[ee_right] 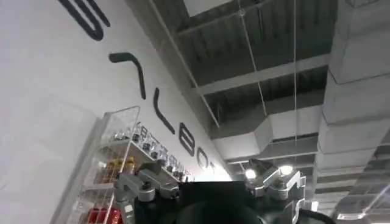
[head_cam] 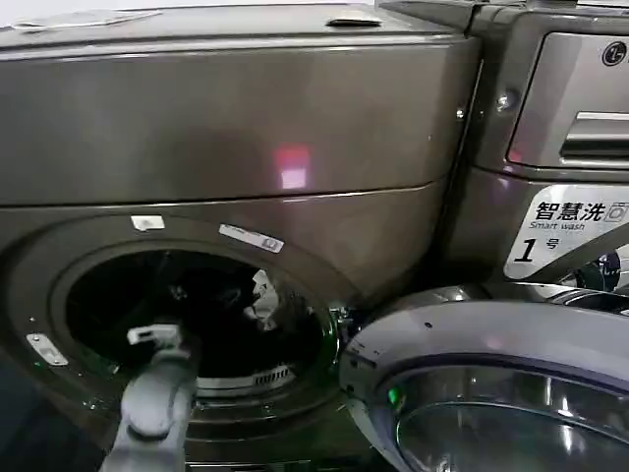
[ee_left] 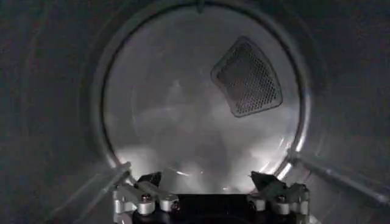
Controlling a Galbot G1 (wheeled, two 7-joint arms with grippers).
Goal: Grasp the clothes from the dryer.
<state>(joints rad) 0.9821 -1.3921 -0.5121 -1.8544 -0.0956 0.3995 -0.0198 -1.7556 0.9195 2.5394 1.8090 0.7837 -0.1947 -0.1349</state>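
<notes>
The left arm is reaching into the round port of the dryer [head_cam: 236,128], the big bronze-grey machine whose pink light is glowing on the front panel above the port. In the head view the left gripper [head_cam: 157,336] is sitting just inside the lower left part of the port's rim. From the left wrist view the left gripper [ee_left: 210,185] is facing the drum's back wall with its jaws spread wide and nothing between them; the perforated vent is showing on that wall beyond it.

The clothes [head_cam: 261,297] are lying deeper in the drum, toward the right side of the port from the gripper: a whitish, wrinkled piece is catching the light, while anything darker beside it is too dim to make out. The gripper is standing well apart from that piece.

To the right of the dryer, the open glass door and the LG machine are standing idle. The right gripper [ee_right: 210,182] is pointing up at a ceiling and a wall, away from the dryer, jaws apart and empty.

Judging by this, the reach-in step is underway. The next move is calling for the left gripper to go deeper and rightward toward the fabric, then close on a fold.
</notes>
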